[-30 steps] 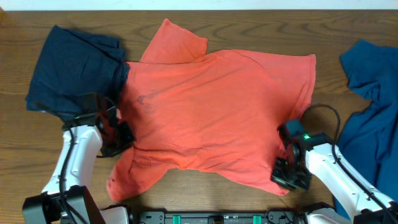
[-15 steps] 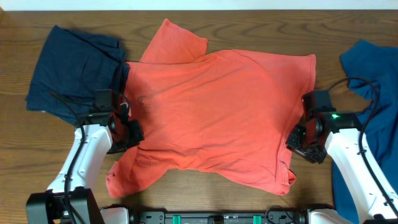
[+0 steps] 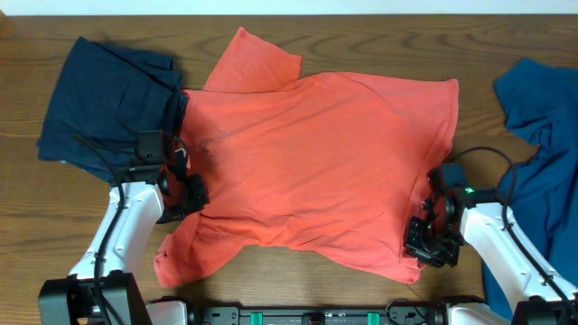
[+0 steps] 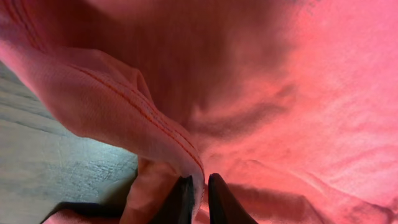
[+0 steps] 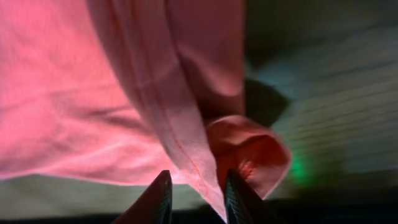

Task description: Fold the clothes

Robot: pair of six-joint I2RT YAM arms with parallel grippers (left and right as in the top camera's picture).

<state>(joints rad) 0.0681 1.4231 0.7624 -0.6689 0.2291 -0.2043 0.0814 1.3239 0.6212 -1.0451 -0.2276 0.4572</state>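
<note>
On the wooden table (image 3: 27, 208), the orange-red T-shirt (image 3: 316, 162) lies spread flat at centre, its long axis running left to right with the neck end leftward and the hem rightward. The left gripper (image 4: 198, 200) pinches a stitched fold by the near sleeve, fingers almost together. The right gripper (image 5: 198, 199) straddles the near hem corner, fingers narrowly apart and seemingly not clamped.

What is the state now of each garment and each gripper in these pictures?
orange T-shirt: spread out on the table, not yet folded.
dark navy garment: lying folded at the left.
blue garment: crumpled at the right edge.
left gripper: shut on the orange T-shirt by its near sleeve.
right gripper: open, with the hem passing between its fingers.
</note>
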